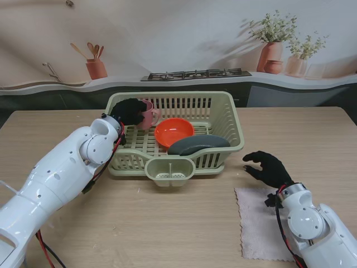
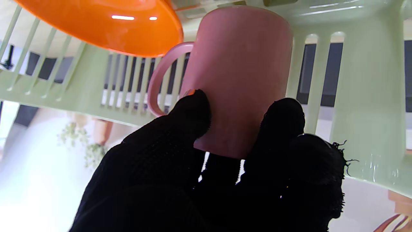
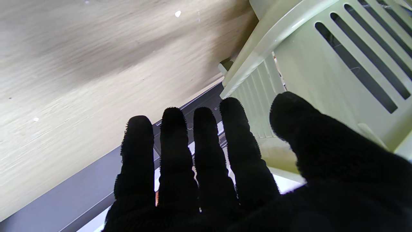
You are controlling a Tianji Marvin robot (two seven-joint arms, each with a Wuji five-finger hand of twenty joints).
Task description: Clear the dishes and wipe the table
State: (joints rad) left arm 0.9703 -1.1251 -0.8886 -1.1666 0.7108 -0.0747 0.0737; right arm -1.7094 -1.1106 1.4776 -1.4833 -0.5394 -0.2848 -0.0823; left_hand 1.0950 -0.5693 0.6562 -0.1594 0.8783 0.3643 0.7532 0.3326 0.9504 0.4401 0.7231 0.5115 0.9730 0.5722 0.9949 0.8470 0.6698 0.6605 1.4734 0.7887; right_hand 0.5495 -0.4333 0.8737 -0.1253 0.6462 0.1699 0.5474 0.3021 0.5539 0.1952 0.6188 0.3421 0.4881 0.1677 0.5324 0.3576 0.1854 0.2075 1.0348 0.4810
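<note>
A pink mug [image 1: 148, 115] [image 2: 238, 74] is inside the far left corner of the pale green dish basket [image 1: 223, 100] [image 2: 367, 96] [image 3: 338, 74]. My left hand [image 1: 128, 111] [image 2: 209, 174], in a black glove, is shut on the mug near its rim. An orange bowl [image 1: 174, 132] [image 2: 106, 25] and a dark grey plate [image 1: 198, 144] lie in the basket beside it. My right hand [image 1: 268, 167] [image 3: 219, 174] is open, fingers spread, hovering just beyond a beige cloth [image 1: 262, 223] at the right of the basket.
The basket has a small cutlery cup [image 1: 169, 171] on its near side. The wooden table [image 1: 167, 223] [image 3: 80, 64] runs to a far edge below a kitchen backdrop.
</note>
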